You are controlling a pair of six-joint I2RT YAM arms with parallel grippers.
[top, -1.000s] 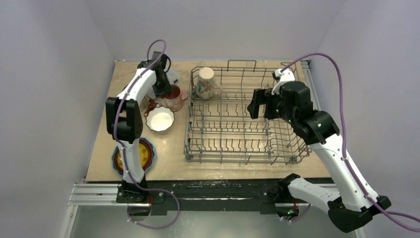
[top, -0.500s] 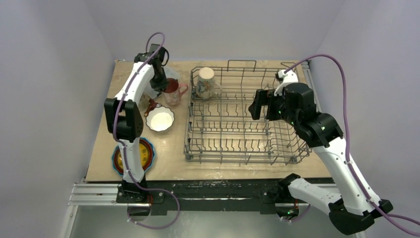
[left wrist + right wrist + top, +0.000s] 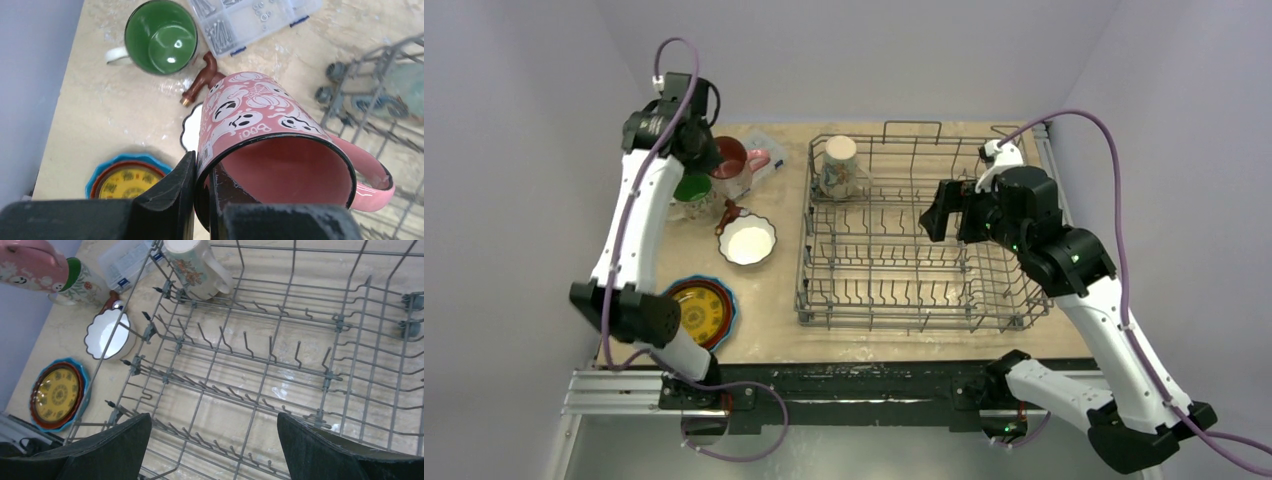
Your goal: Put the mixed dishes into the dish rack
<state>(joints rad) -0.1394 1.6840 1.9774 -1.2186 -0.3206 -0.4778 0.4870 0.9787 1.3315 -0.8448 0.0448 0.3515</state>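
Dish rack [image 3: 914,322], right half of table [image 3: 774,310]: one cream mug [image 3: 838,166] inverted in its far-left corner, otherwise bare. Step: transfer of pink mug [image 3: 260,130], left gripper [image 3: 202,192] pinching its rim, aloft over the table's far-left corner. Next: carry right, invert onto tines [image 3: 247,342]. Right gripper [image 3: 214,420] spread wide above rack.

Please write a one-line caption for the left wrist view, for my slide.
Left hand grips the pink ghost mug by its rim, held above a green-lined mug and stacked plates.
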